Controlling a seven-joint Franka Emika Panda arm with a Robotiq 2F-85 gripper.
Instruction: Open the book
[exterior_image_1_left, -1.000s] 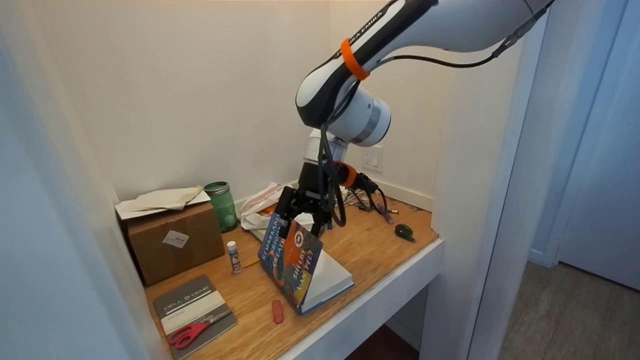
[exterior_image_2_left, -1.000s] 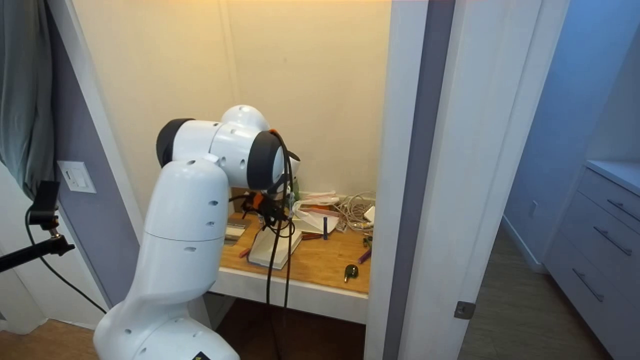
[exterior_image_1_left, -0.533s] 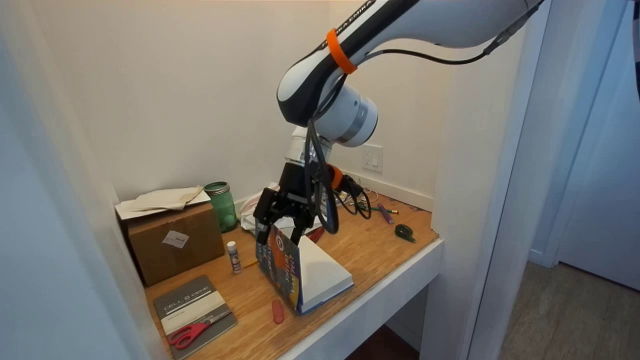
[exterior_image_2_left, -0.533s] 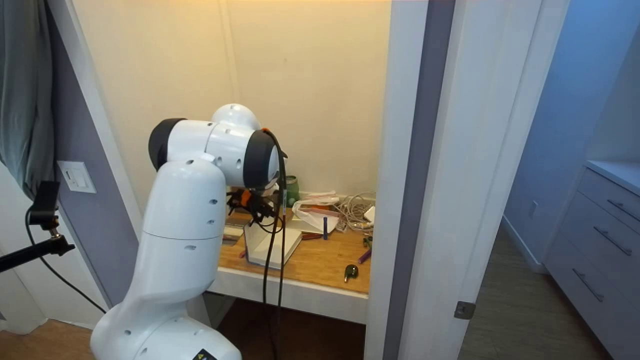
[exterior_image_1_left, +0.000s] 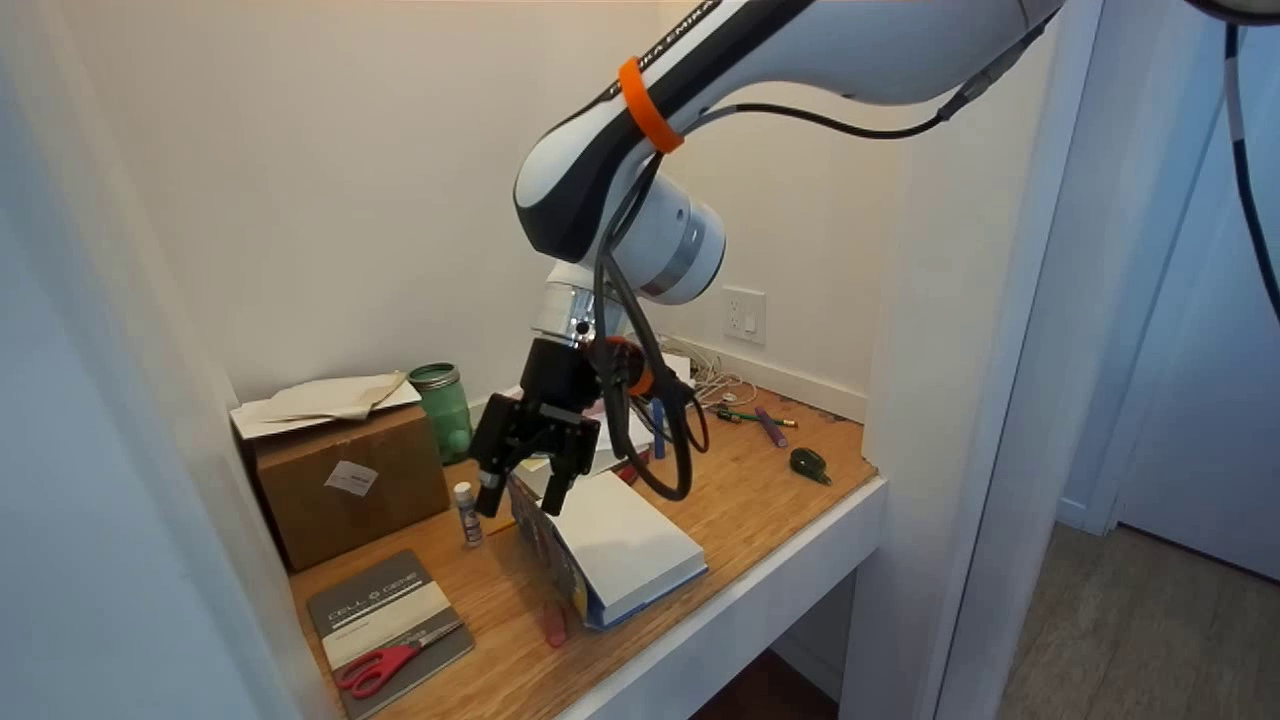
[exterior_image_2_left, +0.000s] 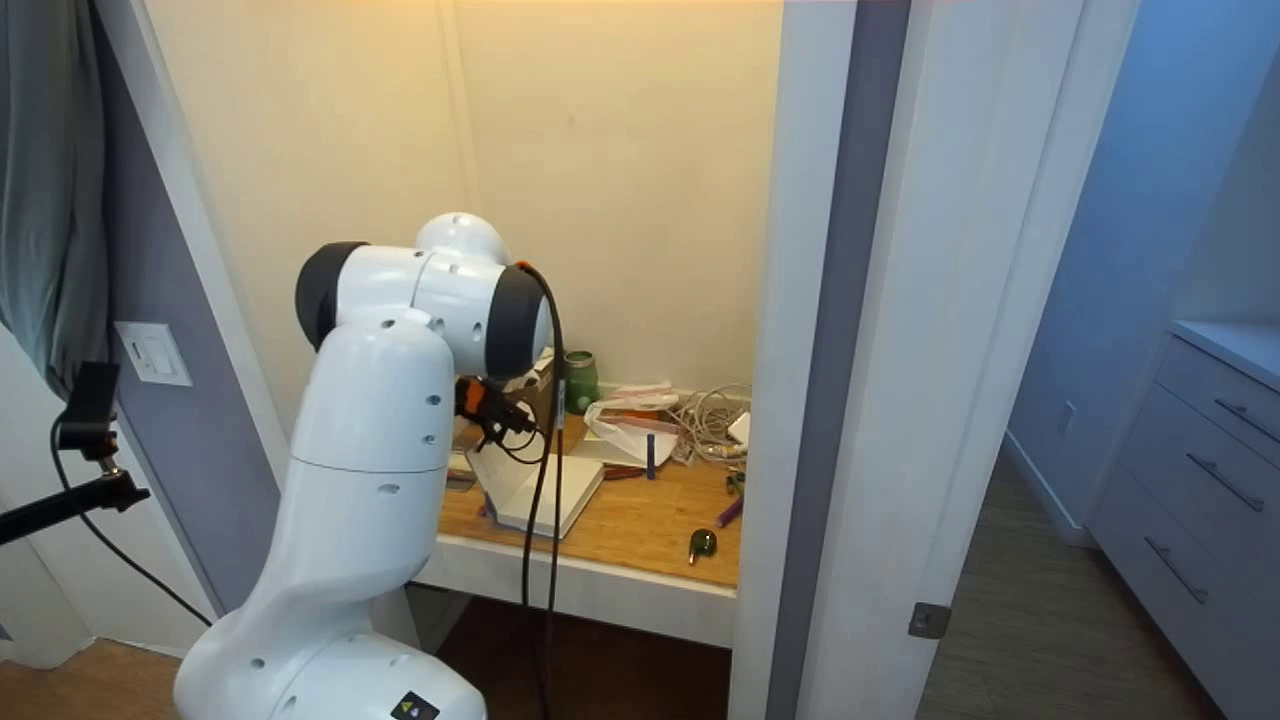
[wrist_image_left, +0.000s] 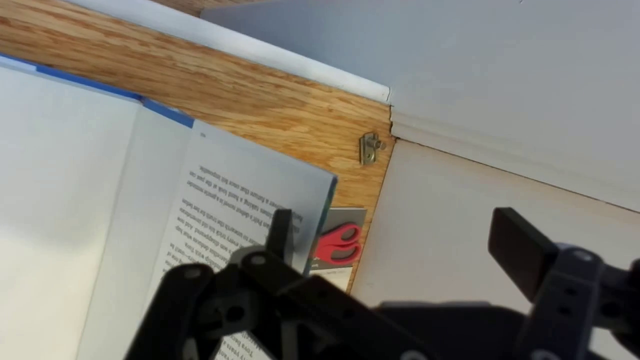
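Observation:
The book lies on the desk with its white page block facing up, and also shows in an exterior view and the wrist view. Its blue front cover is raised and leans outward past upright, away from the pages. In the wrist view the printed inner flap of the cover faces me. My gripper is open at the cover's upper edge. One finger is on the inner side, seemingly against the flap; the other is beyond the cover's outer side. The gripper also shows in the wrist view.
A red marker-like object lies beside the cover's base. A grey booklet with red scissors lies to the left. A small white-capped bottle, a cardboard box and a green jar stand behind. Loose papers are near the wall.
My gripper has moved left and lower in an exterior view. The cover has swung from leaning over the pages, through upright, to leaning outward, uncovering the white page.

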